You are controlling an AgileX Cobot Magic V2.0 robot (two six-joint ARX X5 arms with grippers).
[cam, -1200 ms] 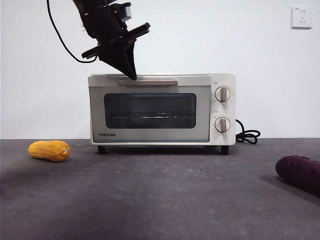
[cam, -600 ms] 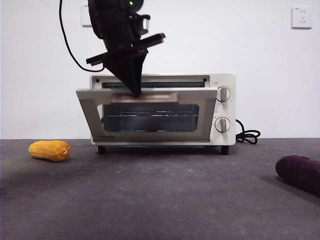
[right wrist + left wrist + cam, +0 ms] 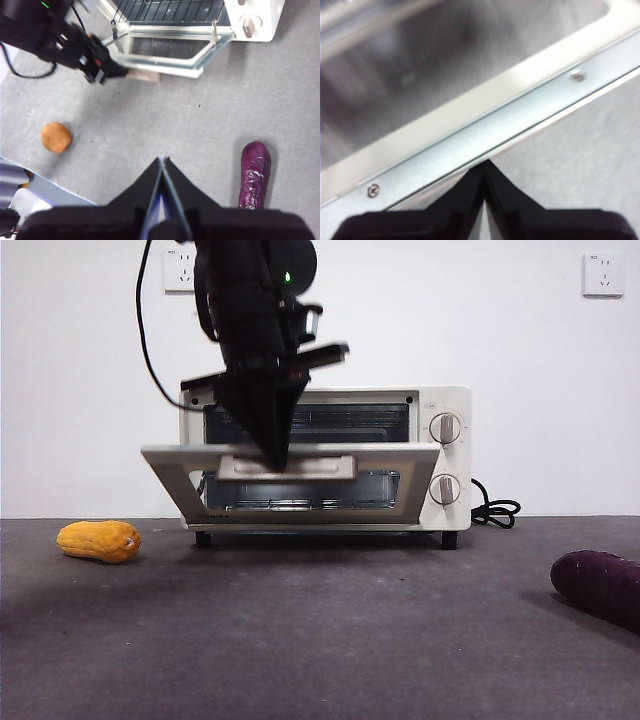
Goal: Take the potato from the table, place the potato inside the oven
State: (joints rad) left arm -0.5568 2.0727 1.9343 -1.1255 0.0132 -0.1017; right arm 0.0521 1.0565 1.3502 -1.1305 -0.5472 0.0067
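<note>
Jaws of the right gripper [image 3: 162,159] are pressed together to a single point and hold nothing; they hang high over the dark grey worktop [image 3: 165,120], well clear of every object on it. Nearest to these jaws, off to one side, lies a dark purple oblong item [image 3: 255,175] on the worktop. To the other side and somewhat farther out sits the potato [image 3: 56,137], a roundish orange-brown lump resting on the worktop by itself, untouched by either gripper and well apart from the oven [image 3: 250,17]. In the front view an elongated yellow-orange ridged item [image 3: 98,540] lies on the worktop near the oven's left foot, and the purple item shows again at the right edge.

Beyond the potato, the left gripper [image 3: 277,462] reaches down to the oven door [image 3: 290,480]. Its jaws are likewise closed to a narrow tip with nothing between them, and that tip bears on the bar handle [image 3: 320,468] at the door's upper edge. The left wrist view shows the closed tip directly against the door's metal rim, though blur hides finer detail. The door stands partly lowered, tilted outward from its bottom hinge, with the wire rack [image 3: 165,10] exposed inside the cavity. Farthest from both pairs of jaws are the two round knobs [image 3: 445,428] on the oven's front panel, the black cord [image 3: 495,510] trailing behind it, and the white wall.
</note>
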